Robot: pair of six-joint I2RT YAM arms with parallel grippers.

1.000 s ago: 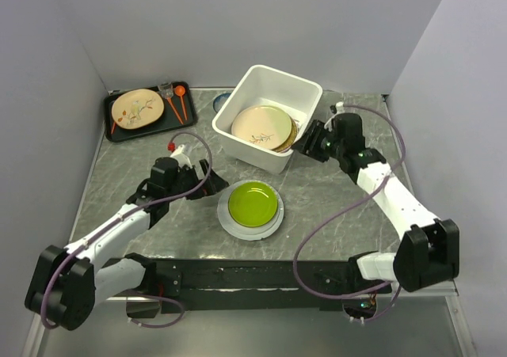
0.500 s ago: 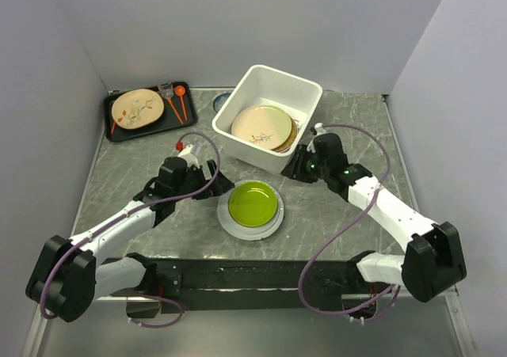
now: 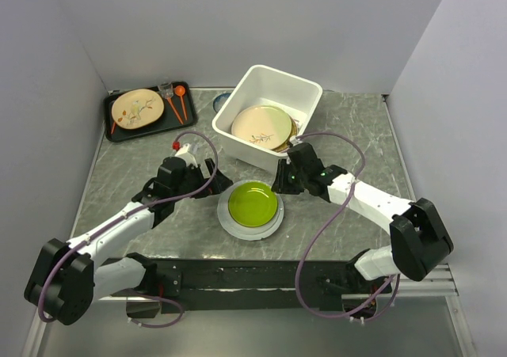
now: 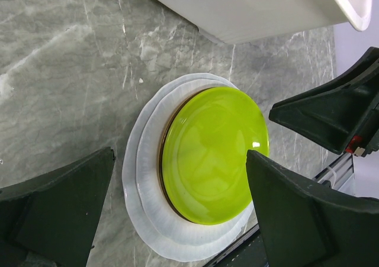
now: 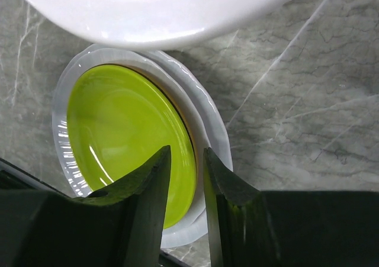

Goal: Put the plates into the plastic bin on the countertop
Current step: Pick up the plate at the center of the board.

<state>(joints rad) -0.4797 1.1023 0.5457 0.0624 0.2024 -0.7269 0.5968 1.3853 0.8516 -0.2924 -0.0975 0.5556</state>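
Dark marbled countertop, plain grey walls all round. The white bin sits toward the back with a cream plate already lying in it. Just in front of it a green plate rests on a white plate — both yet to go in, I'd say. The right gripper has its fingers nearly together over the green plate's right rim, presumably to pinch it; whether it touches I can't tell. The left gripper hangs wide open over the same stack — ready to steady it, I'd guess.
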